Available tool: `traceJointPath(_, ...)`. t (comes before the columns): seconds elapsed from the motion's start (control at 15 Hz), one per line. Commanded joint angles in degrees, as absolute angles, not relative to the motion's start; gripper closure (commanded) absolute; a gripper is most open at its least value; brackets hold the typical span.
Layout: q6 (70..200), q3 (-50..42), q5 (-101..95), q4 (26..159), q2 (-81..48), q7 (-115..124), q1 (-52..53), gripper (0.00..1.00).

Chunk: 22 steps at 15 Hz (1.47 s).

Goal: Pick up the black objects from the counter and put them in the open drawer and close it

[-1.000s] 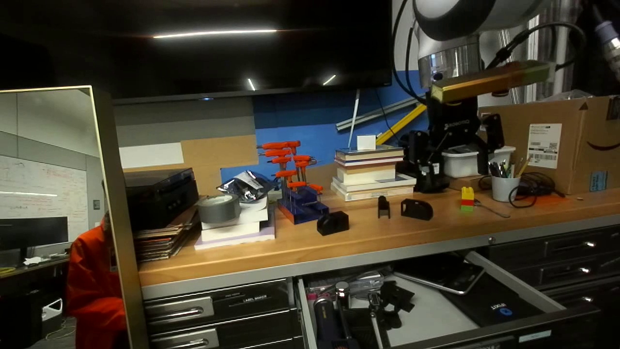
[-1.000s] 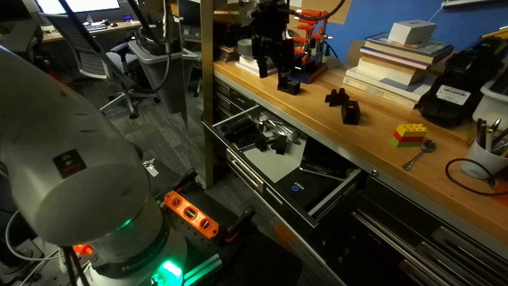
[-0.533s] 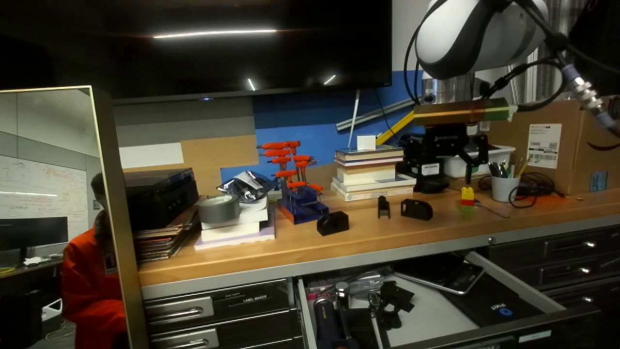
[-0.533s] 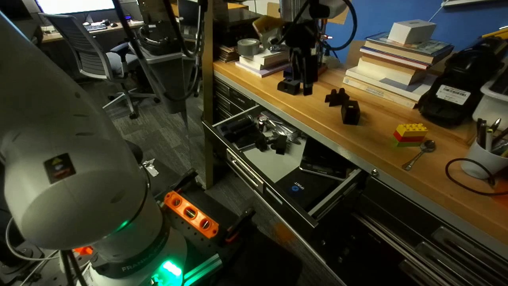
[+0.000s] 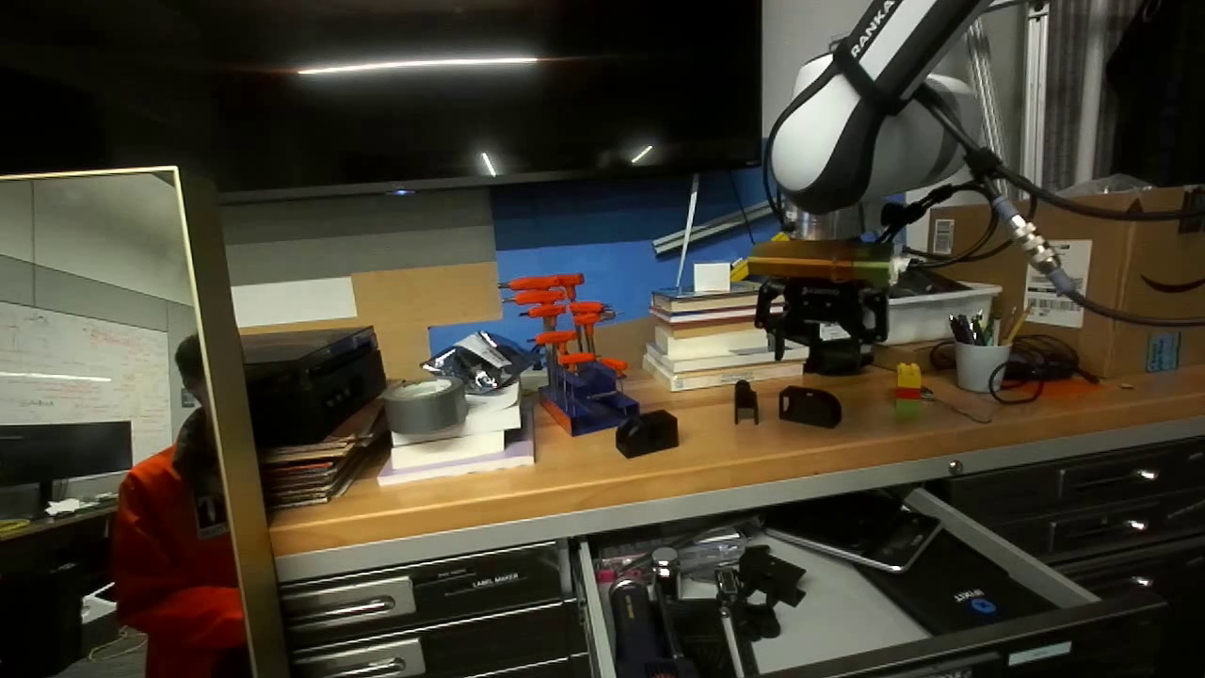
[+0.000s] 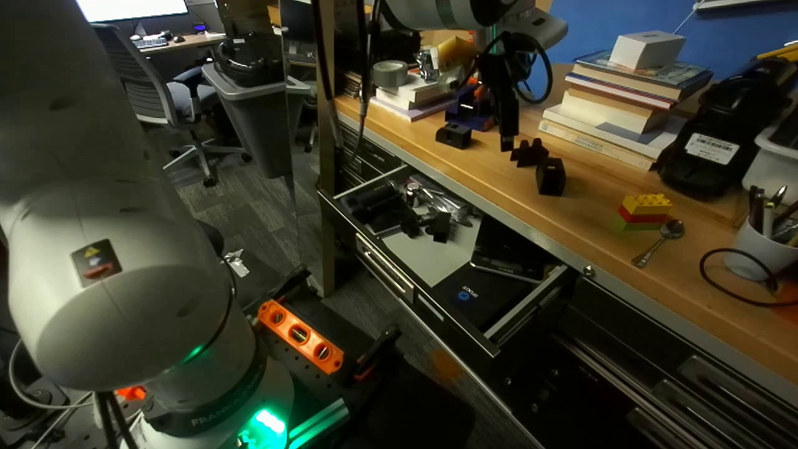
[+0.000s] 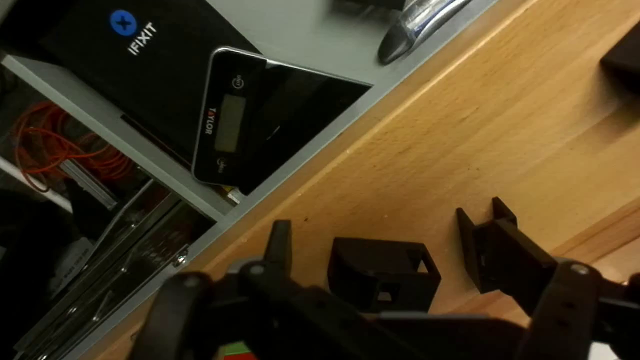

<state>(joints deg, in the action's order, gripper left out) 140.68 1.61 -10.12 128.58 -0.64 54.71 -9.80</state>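
Observation:
Three black lumps stand on the wooden counter (image 5: 527,490): a left one (image 5: 648,433), a small forked one (image 5: 746,403) and a right one (image 5: 810,409). My gripper (image 5: 825,345) is open and empty, held above the counter over the forked and right lumps. In the wrist view the right lump (image 7: 382,270) shows between the spread fingers. The forked lump (image 7: 477,250) is partly covered by the right finger. The left lump (image 7: 625,60) is cut off at the edge. The drawer (image 6: 430,302) is open, with dark tools, black pieces and a white sheet inside.
A book stack (image 6: 623,106) and a black device (image 6: 711,137) stand behind. The orange-handled tool stand (image 5: 588,395) is near the left lump. A toy brick (image 6: 645,212), a spoon (image 6: 661,240) and a pen cup (image 6: 760,249) are further along the counter.
My gripper has moved over the counter and come lower, toward the forked and right lumps. It stays open. The lumps and drawer have not moved.

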Motion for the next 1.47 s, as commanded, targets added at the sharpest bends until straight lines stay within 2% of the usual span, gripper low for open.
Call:
traceJointPath(0.0, 143.1, -1.82, -10.0, 121.85, -8.14, 57.1, -7.57, 0.0)
traceJointPath(0.6, 147.0, -7.54, -3.41, 111.11, -21.45, 54.68, -6.18, 0.0)
traceJointPath(1.4, 147.07, -8.21, 1.35, 104.02, -26.95, 52.75, -5.28, 0.0)
